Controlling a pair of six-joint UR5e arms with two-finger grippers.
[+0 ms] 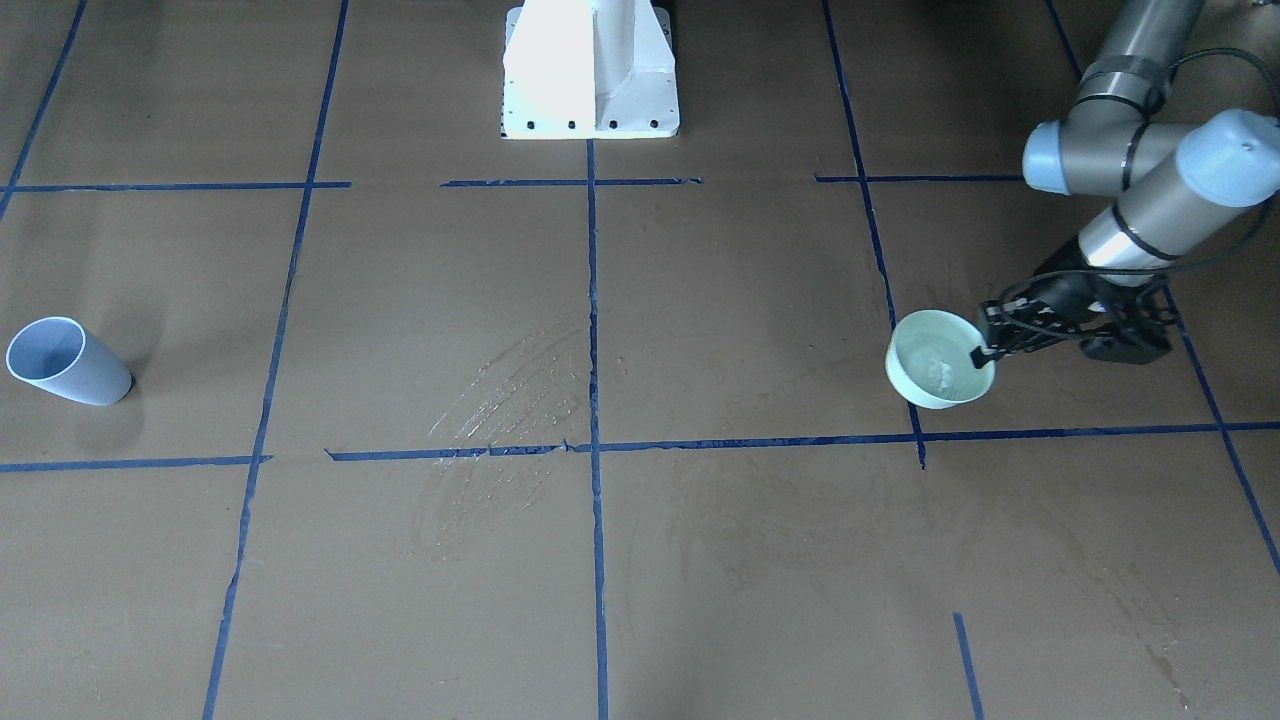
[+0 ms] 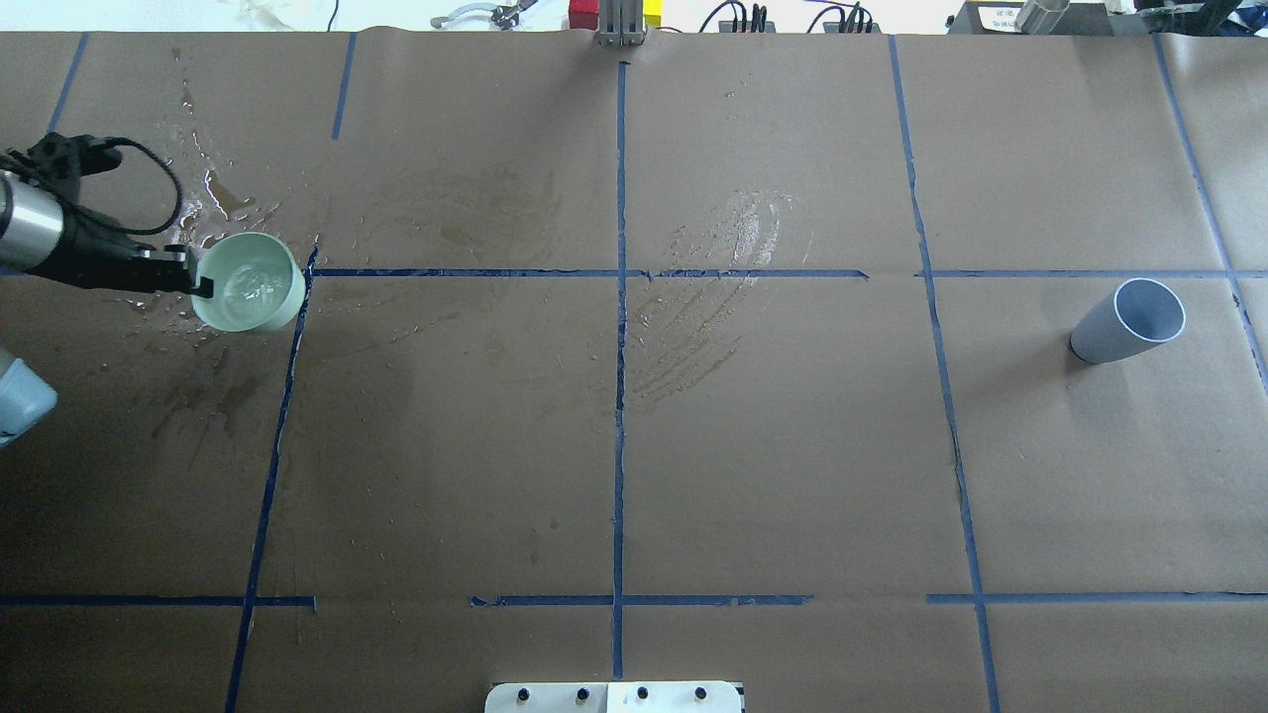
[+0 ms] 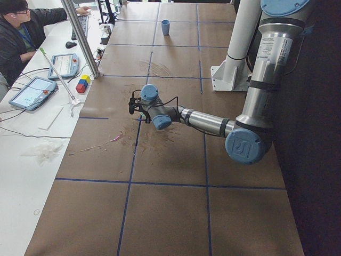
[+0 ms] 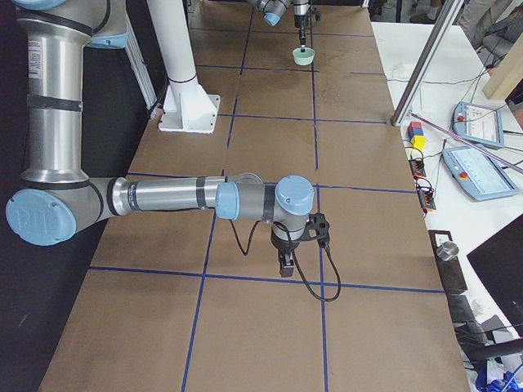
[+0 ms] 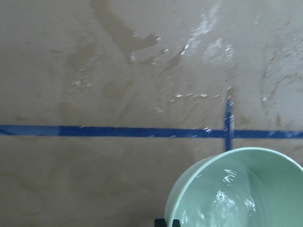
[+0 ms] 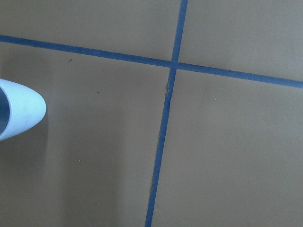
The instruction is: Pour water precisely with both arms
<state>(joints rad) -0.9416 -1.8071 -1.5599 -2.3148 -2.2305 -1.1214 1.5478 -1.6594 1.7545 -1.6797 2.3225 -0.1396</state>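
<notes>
My left gripper [image 1: 988, 352] [image 2: 198, 285] is shut on the near rim of a pale green cup [image 1: 925, 385] [image 2: 277, 309] [image 5: 189, 189]. The cup is being carried near a blue tape crossing on the left side of the table. The water [image 5: 227, 198] [image 2: 243, 287] shows as a glossy, rippled surface inside it. A grey-blue cup [image 2: 1105, 342] [image 1: 90, 380] [image 6: 19, 113] stands alone on the right side, empty as far as I can see. My right gripper [image 4: 286, 263] hangs low over the paper in the exterior right view only, and I cannot tell whether it is open or shut.
Spilled water [image 2: 213, 193] wets the brown paper around the green cup, and drying streaks [image 2: 713, 257] mark the centre. The white pedestal [image 1: 590, 70] stands at the robot's side. A side bench holds tablets [image 3: 32, 92] and coloured blocks [image 3: 81, 84], with a person [image 3: 21, 32] seated there.
</notes>
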